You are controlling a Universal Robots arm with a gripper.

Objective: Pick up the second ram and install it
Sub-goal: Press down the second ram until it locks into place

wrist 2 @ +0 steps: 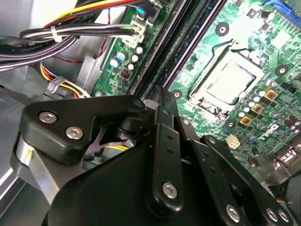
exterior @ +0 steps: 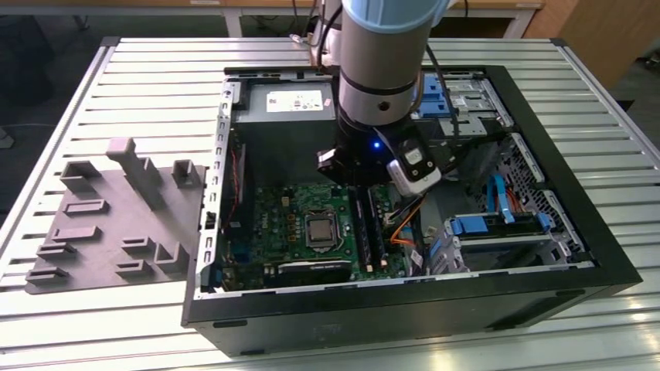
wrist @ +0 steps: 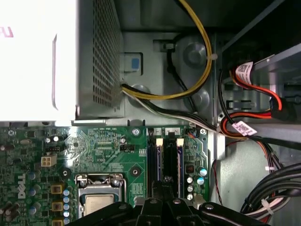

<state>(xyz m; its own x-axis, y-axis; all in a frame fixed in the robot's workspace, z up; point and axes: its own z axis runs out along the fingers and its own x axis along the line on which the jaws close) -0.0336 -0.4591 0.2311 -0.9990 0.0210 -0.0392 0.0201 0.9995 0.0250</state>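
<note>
Black linkage gripper low inside open black computer case, directly over long black memory slots; fingers shut on nothing; thin dark ram stick apparently seated just beneath, edge-on for pressing home

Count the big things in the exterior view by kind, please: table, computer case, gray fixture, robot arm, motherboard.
Slatted table: 1
Open computer case: 1
Gray fixture: 1
Robot arm: 1
Motherboard: 1
Total: 5
</note>
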